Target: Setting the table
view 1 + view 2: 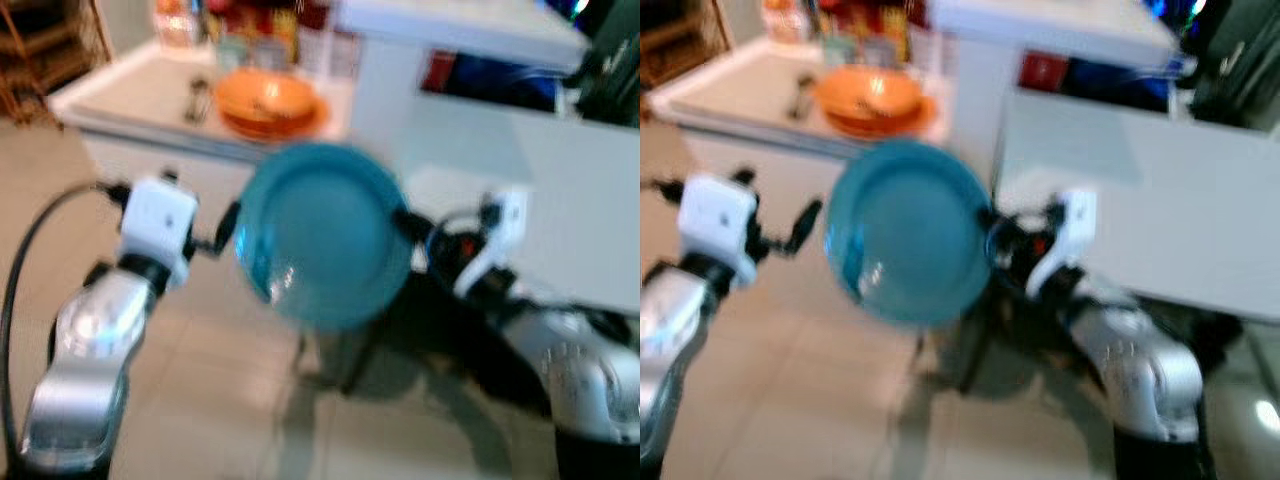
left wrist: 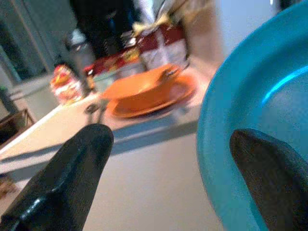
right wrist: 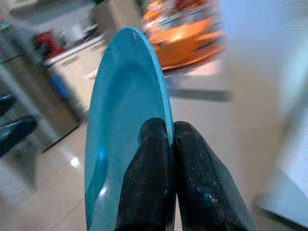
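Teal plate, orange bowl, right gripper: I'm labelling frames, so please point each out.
teal plate (image 1: 325, 235), left eye view, centre of its face.
orange bowl (image 1: 265, 98), left eye view, inner wall.
right gripper (image 3: 171, 139), right wrist view, between fingertips at plate's rim.

No readable text; packages (image 2: 159, 45) on counter perhaps printed, too blurred.

A plain teal plate (image 1: 325, 235) sits between black fingers (image 3: 149, 178) — beyond their tips, an orange bowl (image 1: 265, 95) on an orange plate (image 1: 300, 122), red-labelled packets (image 2: 159, 45) behind.
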`<state>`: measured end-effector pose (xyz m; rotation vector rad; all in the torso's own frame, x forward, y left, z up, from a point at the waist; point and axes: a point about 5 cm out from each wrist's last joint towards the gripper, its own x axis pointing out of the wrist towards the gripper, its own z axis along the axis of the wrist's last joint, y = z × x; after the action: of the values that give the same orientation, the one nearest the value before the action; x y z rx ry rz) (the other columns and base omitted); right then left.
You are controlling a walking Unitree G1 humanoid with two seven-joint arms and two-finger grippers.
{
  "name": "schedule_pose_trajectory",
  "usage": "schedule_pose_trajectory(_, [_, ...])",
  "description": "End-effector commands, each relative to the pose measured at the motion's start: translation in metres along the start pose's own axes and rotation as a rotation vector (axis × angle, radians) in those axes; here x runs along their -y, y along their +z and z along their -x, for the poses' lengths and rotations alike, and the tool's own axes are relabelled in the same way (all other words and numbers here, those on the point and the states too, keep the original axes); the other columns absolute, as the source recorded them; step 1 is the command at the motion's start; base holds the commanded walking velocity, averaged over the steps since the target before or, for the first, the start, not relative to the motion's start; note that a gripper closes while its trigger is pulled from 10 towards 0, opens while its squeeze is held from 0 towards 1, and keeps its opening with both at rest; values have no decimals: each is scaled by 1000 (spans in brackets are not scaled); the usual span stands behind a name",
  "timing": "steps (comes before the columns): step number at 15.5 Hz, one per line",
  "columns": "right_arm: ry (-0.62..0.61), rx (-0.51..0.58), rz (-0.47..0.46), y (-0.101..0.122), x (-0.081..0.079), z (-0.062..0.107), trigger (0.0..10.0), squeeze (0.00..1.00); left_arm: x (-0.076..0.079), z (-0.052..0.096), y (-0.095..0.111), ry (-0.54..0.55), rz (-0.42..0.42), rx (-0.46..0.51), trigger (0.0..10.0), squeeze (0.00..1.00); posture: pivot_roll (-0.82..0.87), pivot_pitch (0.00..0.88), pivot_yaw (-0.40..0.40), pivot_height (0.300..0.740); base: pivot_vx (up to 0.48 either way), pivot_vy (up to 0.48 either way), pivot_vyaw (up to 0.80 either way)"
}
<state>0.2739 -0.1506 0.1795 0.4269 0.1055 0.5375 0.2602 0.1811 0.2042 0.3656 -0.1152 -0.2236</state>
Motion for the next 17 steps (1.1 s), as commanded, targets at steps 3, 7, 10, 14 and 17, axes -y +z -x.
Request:
schedule_pose_trajectory(3, [-190,125,-68,19,25,7,10000,0,14,-13,5,-39,12,22,10000,0,2,0,-29,740,0,-480,0])
schedule_pose_trajectory(7, [-306,137,-195,17,43,8,10000,0,19,-14,6,-50,1,27,10000,0,11,0,-40,740,0,-480,0])
schedule_pose_trajectory(10, [-375,156,-242,21,52,4,10000,0,20,-17,4,-24,4,19,10000,0,-2,0,-52,740,0,-480,0])
schedule_pose_trajectory(14, [-389,142,-208,21,50,-10,10000,0,26,-26,0,-10,-25,-6,10000,0,1,0,-47,740,0,-480,600])
schedule_pose_trajectory(17, [-411,125,-259,17,55,-12,10000,0,23,-27,0,-1,-35,-3,10000,0,-5,0,-43,740,0,-480,800])
